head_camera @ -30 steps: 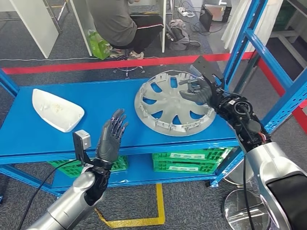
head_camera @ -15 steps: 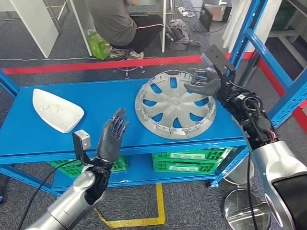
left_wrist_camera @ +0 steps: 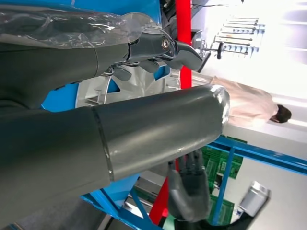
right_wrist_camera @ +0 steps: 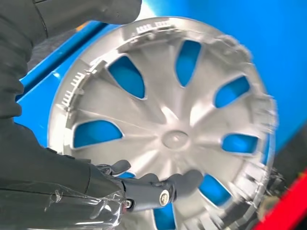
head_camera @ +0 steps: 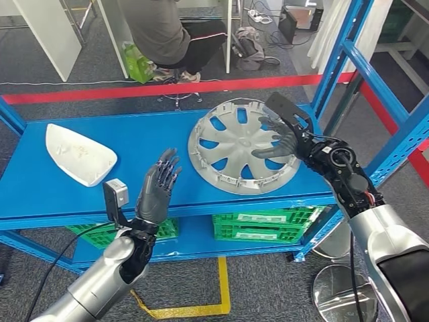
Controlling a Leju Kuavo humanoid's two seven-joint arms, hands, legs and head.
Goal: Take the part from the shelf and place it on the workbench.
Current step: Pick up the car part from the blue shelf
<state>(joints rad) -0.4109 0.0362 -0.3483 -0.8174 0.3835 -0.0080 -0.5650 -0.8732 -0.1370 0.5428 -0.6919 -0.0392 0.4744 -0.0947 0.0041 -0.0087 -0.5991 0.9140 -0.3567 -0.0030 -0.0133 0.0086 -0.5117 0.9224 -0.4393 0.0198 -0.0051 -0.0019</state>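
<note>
Wheel cover (head_camera: 244,145) lies flat on the blue shelf (head_camera: 147,141), right half of the top deck, hollow side up, silver spokes with blue showing through the cutouts. Same cover in my right wrist view (right_wrist_camera: 170,129) and behind my thumb in the left wrist view (left_wrist_camera: 137,84).

My right hand (head_camera: 281,137) is over the cover's right rim, fingers (head_camera: 268,124) spread across the spokes, thumb out below. Fingers apart, nothing gripped; can't tell if the tips touch the cover. Right wrist view: fingers (right_wrist_camera: 159,191) extended over the face near the hub.

My left hand (head_camera: 157,188) is raised in front of the shelf edge, palm up-ish, fingers apart, holding nothing, well apart from the cover.

White curved part (head_camera: 78,154) sits on the left end of the same deck, well apart from the cover. Green crates (head_camera: 263,225) on the lower deck. Red barrier belt (head_camera: 151,90) behind the shelf; a seated person (head_camera: 171,33) beyond it. Yellow floor tape (head_camera: 202,305) in front.
</note>
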